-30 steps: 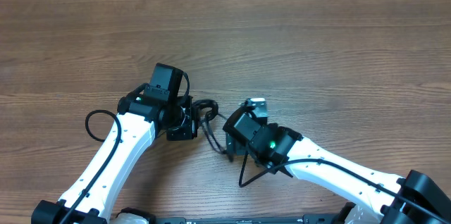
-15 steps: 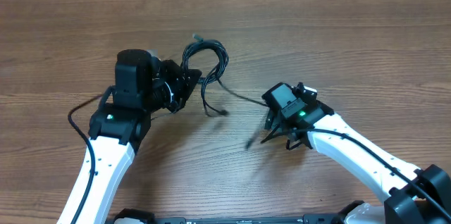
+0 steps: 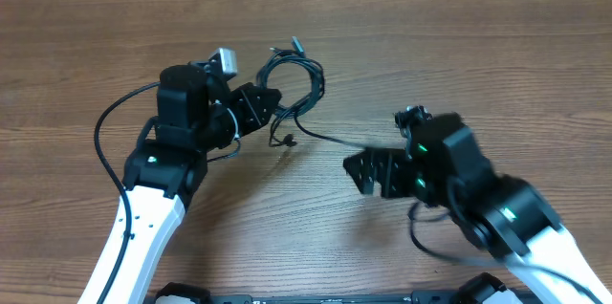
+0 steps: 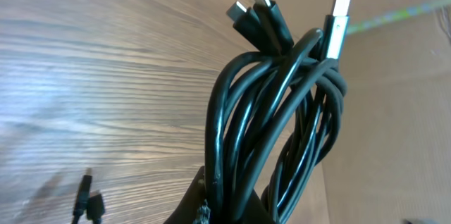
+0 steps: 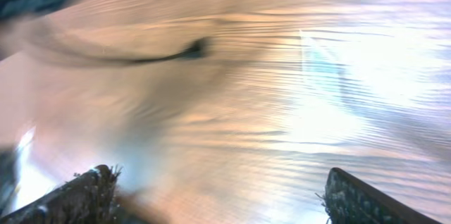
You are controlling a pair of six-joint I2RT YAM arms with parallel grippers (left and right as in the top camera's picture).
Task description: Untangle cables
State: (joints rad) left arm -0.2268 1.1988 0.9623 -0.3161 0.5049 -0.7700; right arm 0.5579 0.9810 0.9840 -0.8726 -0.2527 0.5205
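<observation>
The left fingers [image 3: 260,103] are pinching a looped bundle of black cables [image 4: 317,104] over the bench [image 3: 459,46], while the right fingers [image 5: 77,196] are hovering spread nearby, seemingly readying to catch a trailing strand and draw it free.

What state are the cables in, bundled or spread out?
Bundled: the cables loop together in one bunch, shut in the left end effector, plug ends clustered.
</observation>
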